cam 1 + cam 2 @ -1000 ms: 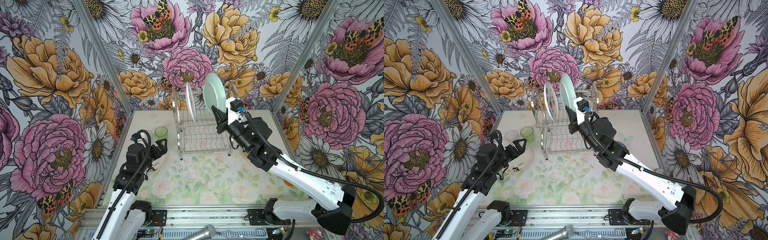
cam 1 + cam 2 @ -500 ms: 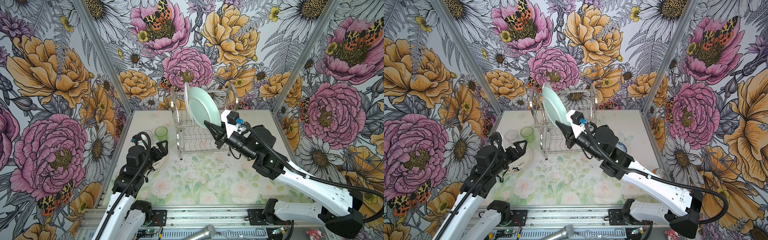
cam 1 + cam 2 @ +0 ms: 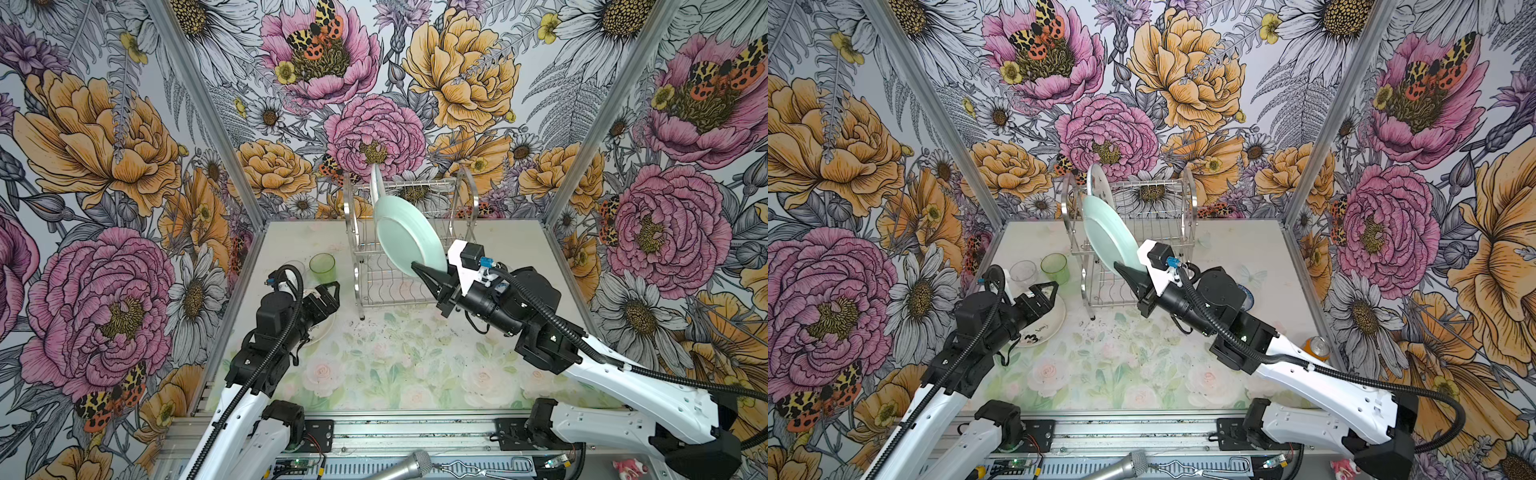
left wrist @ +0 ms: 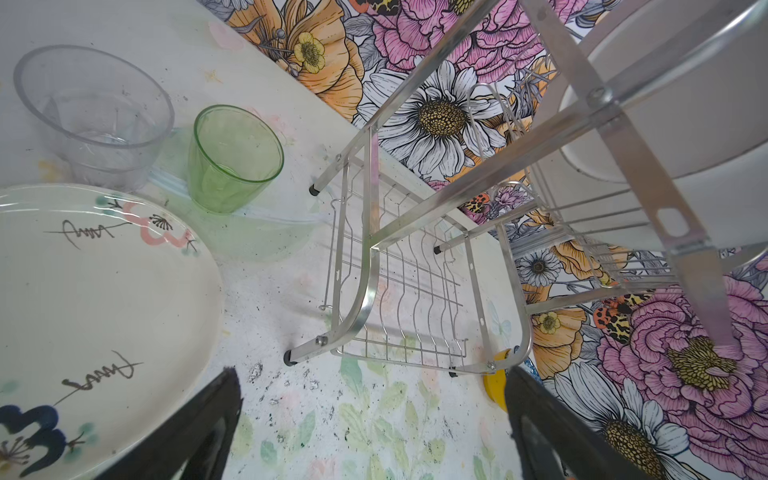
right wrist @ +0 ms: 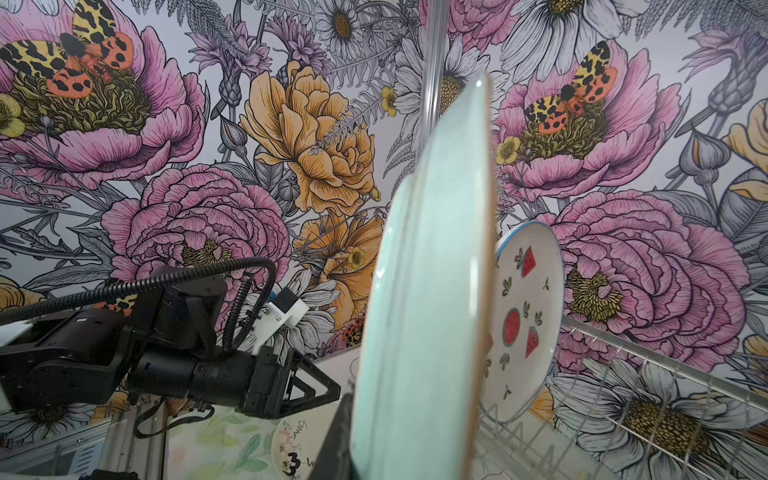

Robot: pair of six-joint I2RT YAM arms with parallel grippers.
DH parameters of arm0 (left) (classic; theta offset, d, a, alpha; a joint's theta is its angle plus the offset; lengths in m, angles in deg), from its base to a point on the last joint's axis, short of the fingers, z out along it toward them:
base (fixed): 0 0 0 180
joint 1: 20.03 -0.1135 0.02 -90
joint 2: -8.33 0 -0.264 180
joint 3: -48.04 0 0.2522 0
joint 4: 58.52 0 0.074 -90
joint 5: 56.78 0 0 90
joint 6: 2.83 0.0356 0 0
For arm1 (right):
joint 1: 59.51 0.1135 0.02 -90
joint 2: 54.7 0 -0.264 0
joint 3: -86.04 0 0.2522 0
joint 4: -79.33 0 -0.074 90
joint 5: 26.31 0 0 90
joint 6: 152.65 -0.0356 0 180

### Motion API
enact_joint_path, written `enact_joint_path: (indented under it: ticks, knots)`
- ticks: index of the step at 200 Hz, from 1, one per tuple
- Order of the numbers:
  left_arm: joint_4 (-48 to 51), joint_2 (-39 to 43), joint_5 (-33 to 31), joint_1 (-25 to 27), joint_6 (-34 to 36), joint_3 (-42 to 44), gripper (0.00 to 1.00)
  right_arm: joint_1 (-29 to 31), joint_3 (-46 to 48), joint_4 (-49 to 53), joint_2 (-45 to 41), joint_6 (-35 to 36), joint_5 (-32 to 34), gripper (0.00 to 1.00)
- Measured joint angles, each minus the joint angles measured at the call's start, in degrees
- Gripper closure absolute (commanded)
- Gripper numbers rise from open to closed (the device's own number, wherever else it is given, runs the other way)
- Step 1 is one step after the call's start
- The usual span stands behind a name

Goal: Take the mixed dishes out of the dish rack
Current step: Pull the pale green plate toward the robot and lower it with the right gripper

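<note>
Right gripper (image 3: 422, 270) pinches the lower rim of the pale green round plate (image 3: 405, 239), which is tilted in the air just in front of the shiny steel wire dish rack (image 4: 371, 199). Left gripper (image 4: 370, 386) gapes empty over the cream painted plate (image 4: 104, 291). Advice: hold the rim firmly, clear the rack, level the plate, land it on bare tabletop (image 3: 374, 365). Count: three plates (watermelon-print plate (image 5: 523, 324) in the rack), one green tumbler (image 4: 232, 158), one clear glass (image 4: 95, 112), one yellow bowl (image 4: 496, 380) with a blue-and-white inside (image 3: 1246, 297), one orange can (image 3: 1316, 347).

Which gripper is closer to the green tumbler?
Left. The left gripper hovers open just in front of the green tumbler; the right gripper grips the pale green plate farther away, at the dish rack.
</note>
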Motion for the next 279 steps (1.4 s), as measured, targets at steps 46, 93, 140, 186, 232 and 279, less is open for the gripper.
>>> enact_joint_path:
  ticks: [46, 93, 140, 186, 232, 279]
  knots:
    - [0.22, 0.00, -0.46, 0.00, -0.07, 0.00, 0.01, 0.11, 2.73, -0.02, -2.84, -1.42, -0.24, 1.00]
    - [0.42, -0.04, -0.61, 0.37, -1.31, 0.00, 0.01, 0.37, 4.33, -0.02, -3.61, -2.56, -0.42, 1.00]
    - [0.46, 0.44, -0.63, 0.37, -1.55, 0.24, 0.01, 0.76, 6.47, -0.39, -3.63, -3.54, -0.17, 1.00]
    - [0.85, 0.76, -0.85, 0.37, -1.53, 0.33, 0.01, 1.14, 9.53, 0.74, -3.61, -4.98, 0.04, 1.00]
    - [1.11, 0.79, -1.22, 0.37, -1.53, 0.33, 0.01, 1.53, 10.99, 0.85, -2.54, -6.58, 0.09, 1.00]
    - [1.38, 0.76, -1.46, 0.37, -1.53, 0.33, 0.01, 3.13, 12.28, 1.03, 1.07, -6.97, 0.55, 1.00]
